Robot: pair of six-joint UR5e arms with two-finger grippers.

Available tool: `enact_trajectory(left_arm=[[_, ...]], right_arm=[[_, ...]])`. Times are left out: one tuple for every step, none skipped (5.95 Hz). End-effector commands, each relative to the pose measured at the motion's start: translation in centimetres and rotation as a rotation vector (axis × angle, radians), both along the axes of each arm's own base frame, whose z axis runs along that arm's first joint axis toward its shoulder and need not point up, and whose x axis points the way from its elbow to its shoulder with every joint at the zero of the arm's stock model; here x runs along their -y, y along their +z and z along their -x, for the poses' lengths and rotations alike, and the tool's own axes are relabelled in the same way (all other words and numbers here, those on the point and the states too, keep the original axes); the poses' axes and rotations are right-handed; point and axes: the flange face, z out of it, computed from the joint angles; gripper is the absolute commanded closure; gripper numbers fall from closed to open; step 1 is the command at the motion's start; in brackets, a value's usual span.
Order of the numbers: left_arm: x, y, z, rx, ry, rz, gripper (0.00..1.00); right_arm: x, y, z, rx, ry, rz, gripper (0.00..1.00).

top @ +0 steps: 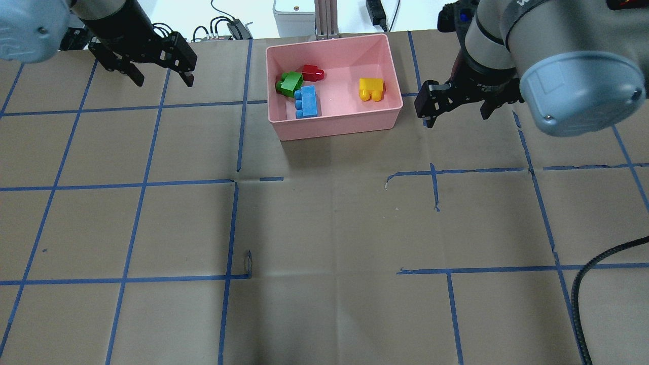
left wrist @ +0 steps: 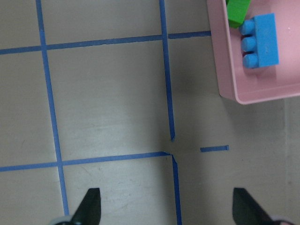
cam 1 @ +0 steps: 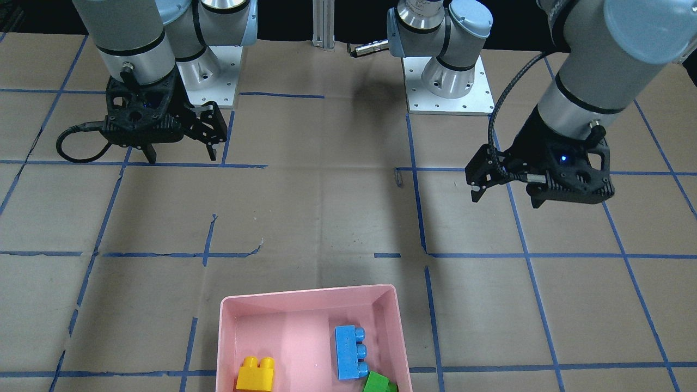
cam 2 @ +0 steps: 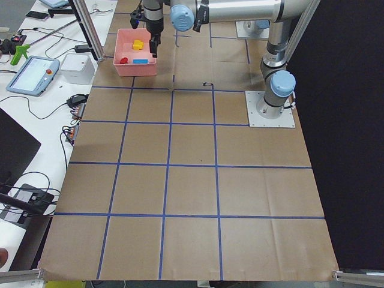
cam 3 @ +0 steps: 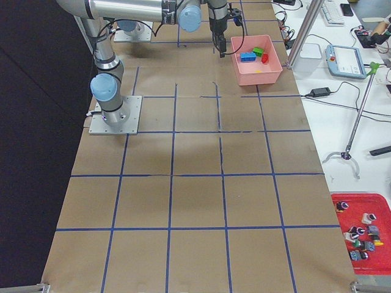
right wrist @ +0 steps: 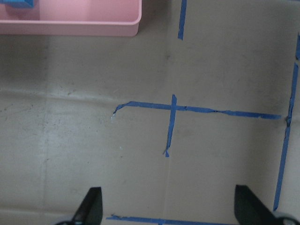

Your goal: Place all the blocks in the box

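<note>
The pink box (top: 334,126) stands at the far middle of the table. All the blocks lie inside it: green (top: 290,82), red (top: 313,73), light-blue (top: 307,101) and yellow (top: 371,89). The front-facing view shows the box (cam 1: 307,291) with yellow (cam 1: 256,373), blue (cam 1: 348,351) and green (cam 1: 379,383); red is cut off there. My left gripper (top: 163,76) hangs open and empty to the left of the box. My right gripper (top: 456,114) hangs open and empty to its right. The left wrist view shows the box corner (left wrist: 262,96) with blue (left wrist: 265,40) and green (left wrist: 238,11).
Brown paper with blue tape lines covers the table. The two arm bases stand on the robot's side (cam 1: 449,81). The right wrist view shows the box wall (right wrist: 70,27), a bit of the light-blue block and taped paper. Devices and cables lie beyond the table's far edge (top: 294,15).
</note>
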Motion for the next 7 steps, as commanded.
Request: enact_trajectory(left_arm=[[-3.9,2.4,0.5,-0.008,-0.004,0.001,0.01],[-4.9,1.8,0.6,-0.008,-0.004,-0.011,0.01],[-5.7,1.2,0.6,0.001,-0.002,-0.023,0.01],[-5.8,0.9,0.5,0.002,-0.001,-0.025,0.01],[-5.7,1.0,0.6,0.002,-0.002,-0.018,0.01],[-5.7,1.0,0.6,0.003,-0.002,-0.017,0.01],[-5.6,0.9,0.6,0.003,-0.002,-0.017,0.01]], right_arm=[[-1.5,2.3,-0.1,-0.005,-0.014,0.012,0.0],[-2.4,2.7,0.0,-0.007,-0.017,-0.009,0.0],[-2.2,2.7,0.0,-0.008,-0.011,-0.006,0.0],[-2.1,2.8,0.0,-0.006,-0.01,0.004,0.0],[-2.0,2.7,0.1,-0.007,-0.008,0.003,0.0],[-2.0,2.7,0.1,-0.007,-0.006,0.001,0.0],[-2.0,2.7,0.1,-0.007,-0.006,0.001,0.0]])
